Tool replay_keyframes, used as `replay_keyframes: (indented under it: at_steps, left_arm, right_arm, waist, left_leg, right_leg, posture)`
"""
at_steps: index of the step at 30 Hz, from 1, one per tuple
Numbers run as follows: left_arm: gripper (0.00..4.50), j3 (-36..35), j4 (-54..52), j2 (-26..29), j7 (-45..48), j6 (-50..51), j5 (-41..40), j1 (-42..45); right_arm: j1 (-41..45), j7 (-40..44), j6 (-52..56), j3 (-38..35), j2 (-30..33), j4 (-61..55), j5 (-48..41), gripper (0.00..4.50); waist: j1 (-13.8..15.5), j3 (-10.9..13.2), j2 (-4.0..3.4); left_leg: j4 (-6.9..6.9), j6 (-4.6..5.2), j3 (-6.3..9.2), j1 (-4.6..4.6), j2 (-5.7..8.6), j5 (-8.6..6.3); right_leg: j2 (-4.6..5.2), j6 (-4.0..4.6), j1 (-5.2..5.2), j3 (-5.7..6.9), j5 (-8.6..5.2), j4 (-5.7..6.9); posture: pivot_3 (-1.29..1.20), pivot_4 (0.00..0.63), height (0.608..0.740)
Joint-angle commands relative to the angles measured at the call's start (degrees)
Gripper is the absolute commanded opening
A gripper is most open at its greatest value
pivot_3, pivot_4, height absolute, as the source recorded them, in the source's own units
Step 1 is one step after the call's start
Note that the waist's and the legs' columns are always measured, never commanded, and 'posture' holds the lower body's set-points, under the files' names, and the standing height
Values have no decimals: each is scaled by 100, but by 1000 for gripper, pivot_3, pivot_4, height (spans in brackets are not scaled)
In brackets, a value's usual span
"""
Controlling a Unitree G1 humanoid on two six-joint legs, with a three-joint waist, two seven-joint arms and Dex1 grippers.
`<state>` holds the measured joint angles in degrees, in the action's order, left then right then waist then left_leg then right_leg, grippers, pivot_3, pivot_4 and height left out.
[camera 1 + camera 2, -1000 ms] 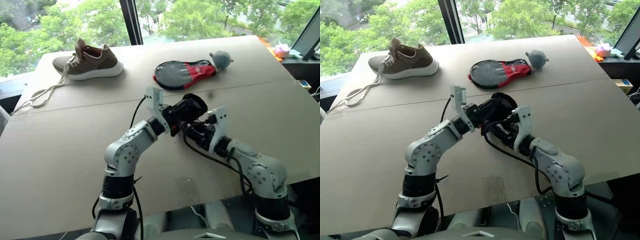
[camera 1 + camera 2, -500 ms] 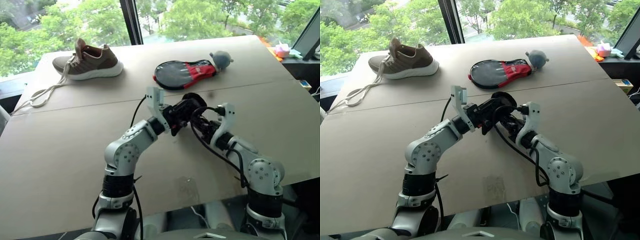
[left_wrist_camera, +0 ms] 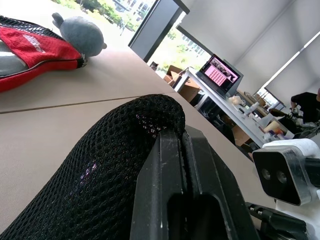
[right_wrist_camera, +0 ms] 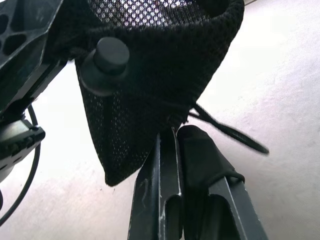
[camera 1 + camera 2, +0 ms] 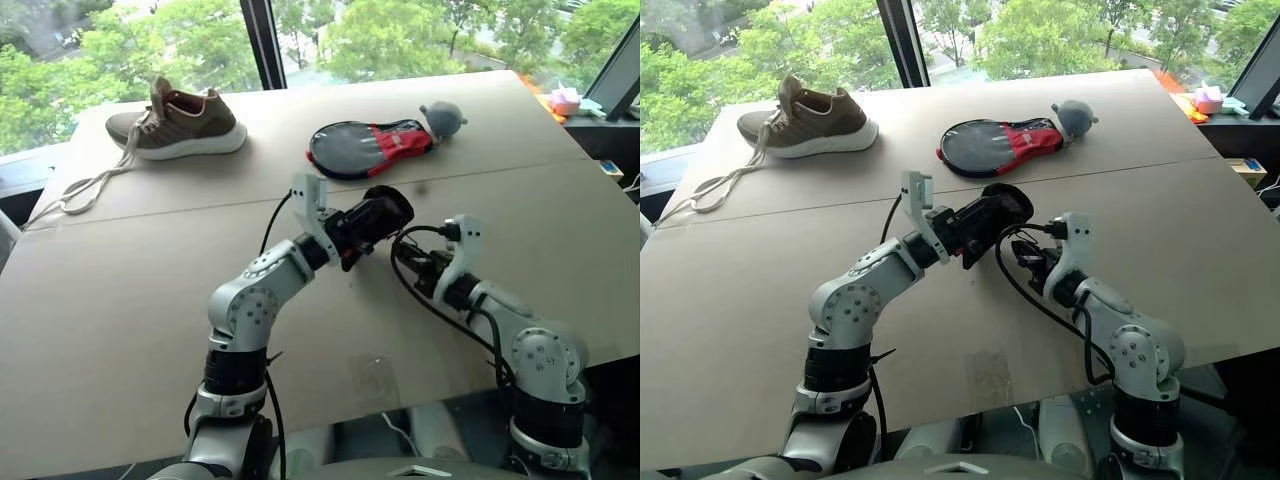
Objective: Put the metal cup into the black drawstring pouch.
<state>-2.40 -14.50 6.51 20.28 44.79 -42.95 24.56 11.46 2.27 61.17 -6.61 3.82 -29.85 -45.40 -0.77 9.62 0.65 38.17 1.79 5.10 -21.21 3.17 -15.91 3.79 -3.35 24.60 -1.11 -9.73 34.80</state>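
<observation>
The bench (image 5: pixel 120 300) carries a shoe (image 5: pixel 180 125) near its far left corner and a racket case (image 5: pixel 365 147) along the far edge, and toward the middle I hold the black drawstring pouch (image 5: pixel 378 215) up off it, my left claw (image 3: pixel 185 165) clamped shut on its mesh. My right claw (image 4: pixel 175 137), nearer my right side, is pinched closed with a thin cord (image 4: pixel 225 131) running beside its tip. The pouch hangs just beyond it with its mouth turned that way, which my right wrist view shows and my head views don't; I can't make out the metal cup, possibly inside.

Bright window daylight, overexposed wrist views
</observation>
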Motion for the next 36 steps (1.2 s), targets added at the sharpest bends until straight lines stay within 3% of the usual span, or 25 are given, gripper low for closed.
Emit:
replay_keyframes:
  at_steps: [1,6,11,18,25,36]
  left_arm:
    - [0,-44,-20,14,89,-47,-75,153]
    - [0,-65,27,-11,110,-44,-104,187]
    - [0,-115,78,8,170,-35,-149,172]
    - [0,-283,156,-44,196,108,-435,177]
    - [0,-269,137,-57,188,151,-492,155]
    - [0,-271,24,-54,138,196,-538,90]
  right_arm:
    - [-154,293,86,78,297,-540,-297,104]
    - [-204,272,-167,147,513,-634,-97,104]
    - [-222,559,-425,329,911,-682,133,1649]
    - [-19,1317,-1365,974,2141,-579,1287,1649]
    - [147,1623,-2181,1444,2140,-74,2072,1649]
    - [381,1998,-2857,1577,2036,600,2713,1649]
  waist:
    - [3,0,0]
    - [1,0,0]
    - [2,0,0]
    - [5,1,2]
    - [10,1,3]
    - [16,1,3]
  left_leg:
    - [0,4,0,0,0,-3]
    - [0,5,0,1,0,-3]
    - [1,2,0,0,0,-1]
    - [2,-4,-3,-3,2,2]
    - [2,-14,-4,-3,-1,8]
    - [3,-15,-2,-3,0,8]
  right_leg:
    - [0,0,0,0,0,0]
    - [-1,0,0,2,0,1]
    - [-1,0,-1,2,0,-1]
    - [1,-3,-1,2,-1,-4]
    - [1,-1,-1,1,0,-4]
    - [2,-1,-1,1,0,-4]
  posture:
    - [0,150,740]
    - [0,150,740]
    - [0,150,740]
    - [0,150,740]
    - [0,150,740]
    - [0,150,740]
